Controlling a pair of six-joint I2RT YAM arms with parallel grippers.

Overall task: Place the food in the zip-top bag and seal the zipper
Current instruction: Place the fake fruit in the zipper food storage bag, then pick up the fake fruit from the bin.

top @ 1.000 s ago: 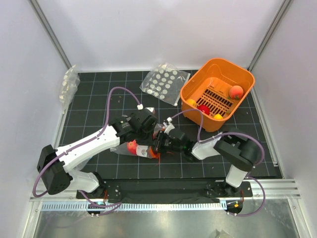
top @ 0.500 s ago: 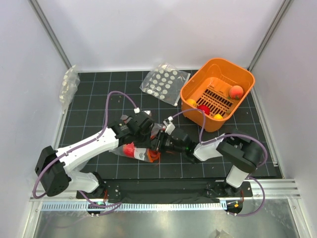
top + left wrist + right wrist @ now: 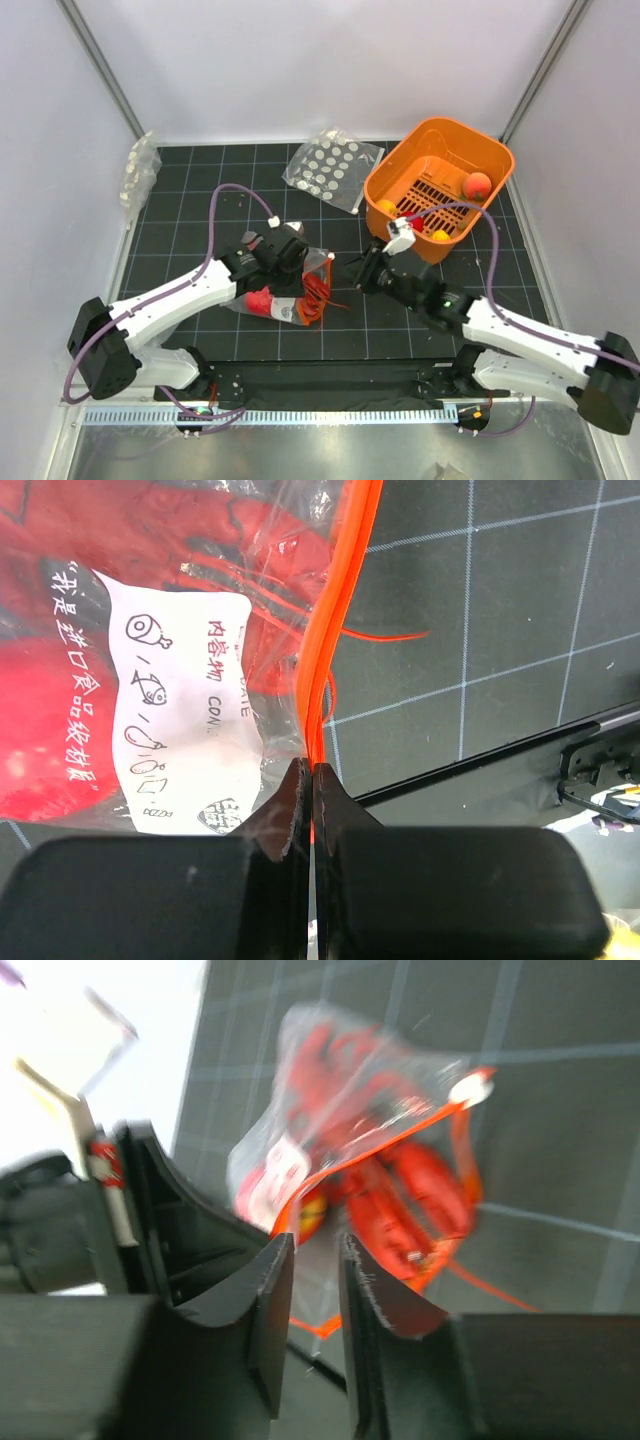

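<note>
The zip-top bag lies on the black mat with the red octopus-like food inside it. Thin red tentacles poke out at its mouth. My left gripper is shut on the orange-red zipper, pinching the strip near one end. My right gripper is to the right of the bag, apart from it, with its jaws a little apart and nothing between them. In the right wrist view the bag and zipper show blurred ahead. Round fruit balls lie in the basket.
An orange slotted basket stands at the back right. A clear bag of white discs lies at the back middle. Another clear bag sits at the left edge of the mat. Metal rails run along the near edge.
My right gripper has let go at the bag's mouth and drawn back to the right, its arm swinging outward. My left gripper stays shut on the zipper; the bag shifted slightly.
</note>
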